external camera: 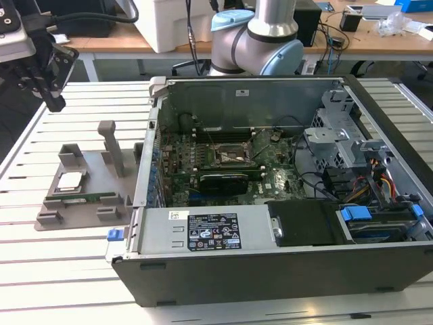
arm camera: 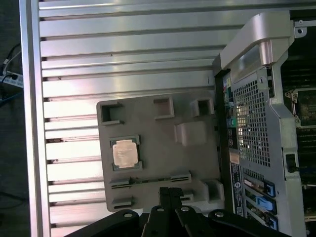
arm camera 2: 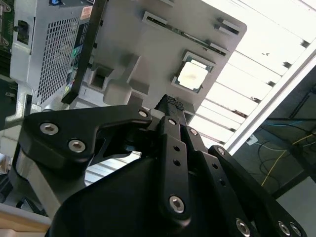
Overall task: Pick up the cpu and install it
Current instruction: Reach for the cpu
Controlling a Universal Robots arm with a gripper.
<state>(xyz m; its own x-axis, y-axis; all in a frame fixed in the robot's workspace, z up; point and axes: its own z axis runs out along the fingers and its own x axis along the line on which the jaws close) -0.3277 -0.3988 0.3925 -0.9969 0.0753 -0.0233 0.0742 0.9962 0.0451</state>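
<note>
Gripper (arm camera: 170, 190) sits nearest the lens in both wrist views, its black linkage cut off at the frame edge. Fingertips look pressed together with nothing between them, though little more than the tips shows. It hangs clear of the grey holder tray (arm camera: 159, 148), touching nothing. The cpu (arm camera: 124, 152) lies flat in a square recess of that tray, silvery top up. The tray rests on the slatted table (arm camera: 123, 59), just beside the open computer case (external camera: 284, 271). The motherboard socket (external camera: 230, 157) lies deep inside the case, its detail hard to make out.

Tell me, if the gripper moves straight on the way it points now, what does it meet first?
The gripper would probably meet the grey holder plate first, beside the cpu, not on it; depth is unclear.
</note>
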